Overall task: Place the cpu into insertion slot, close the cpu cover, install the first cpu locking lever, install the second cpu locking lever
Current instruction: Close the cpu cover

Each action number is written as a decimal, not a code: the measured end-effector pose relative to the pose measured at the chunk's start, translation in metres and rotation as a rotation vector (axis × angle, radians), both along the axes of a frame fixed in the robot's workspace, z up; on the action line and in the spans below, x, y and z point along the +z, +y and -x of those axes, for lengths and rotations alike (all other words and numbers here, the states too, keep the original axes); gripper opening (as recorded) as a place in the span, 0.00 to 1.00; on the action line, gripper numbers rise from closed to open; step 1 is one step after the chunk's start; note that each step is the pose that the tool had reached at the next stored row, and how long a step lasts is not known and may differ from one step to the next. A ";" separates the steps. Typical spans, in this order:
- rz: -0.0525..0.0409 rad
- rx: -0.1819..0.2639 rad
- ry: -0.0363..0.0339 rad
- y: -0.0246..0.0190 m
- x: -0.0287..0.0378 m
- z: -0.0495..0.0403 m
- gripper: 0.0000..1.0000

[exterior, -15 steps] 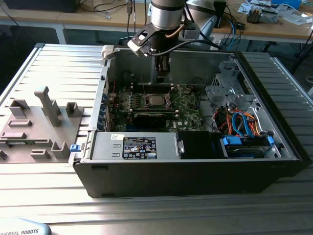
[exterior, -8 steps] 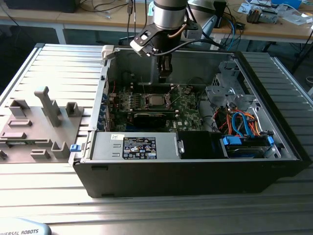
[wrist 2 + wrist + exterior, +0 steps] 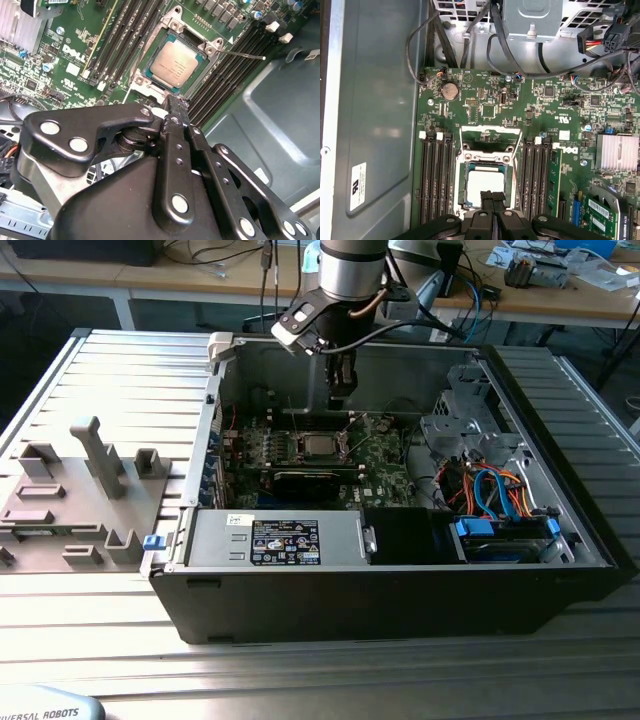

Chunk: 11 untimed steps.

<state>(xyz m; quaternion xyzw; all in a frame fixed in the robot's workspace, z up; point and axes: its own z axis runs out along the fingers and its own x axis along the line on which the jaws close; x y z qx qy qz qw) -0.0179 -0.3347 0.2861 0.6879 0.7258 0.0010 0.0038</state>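
Note:
The cpu (image 3: 484, 186) lies flat in the insertion slot (image 3: 461, 186) on the green board, its silvery top showing in both wrist views (image 3: 174, 62) and in the exterior view (image 3: 318, 446). The cpu cover (image 3: 490, 136) seems to stand raised at the socket's far edge. A thin wire locking lever (image 3: 245, 54) sticks out beside the socket, unlatched. My gripper (image 3: 340, 400) hangs just above the socket's near edge with its fingers (image 3: 175, 112) pressed together and nothing between them; its tip (image 3: 492, 196) overlaps the cpu's edge in the first wrist view.
Black memory slots (image 3: 436, 180) flank the socket on both sides. The open case wall (image 3: 215, 410) rises at the exterior view's back, and a drive cage with cables (image 3: 480, 480) fills the right. A grey fixture plate (image 3: 70, 500) lies outside the case.

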 end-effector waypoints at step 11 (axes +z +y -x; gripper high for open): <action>0.0010 0.000 0.0000 0.0000 0.0000 -0.0066 0.11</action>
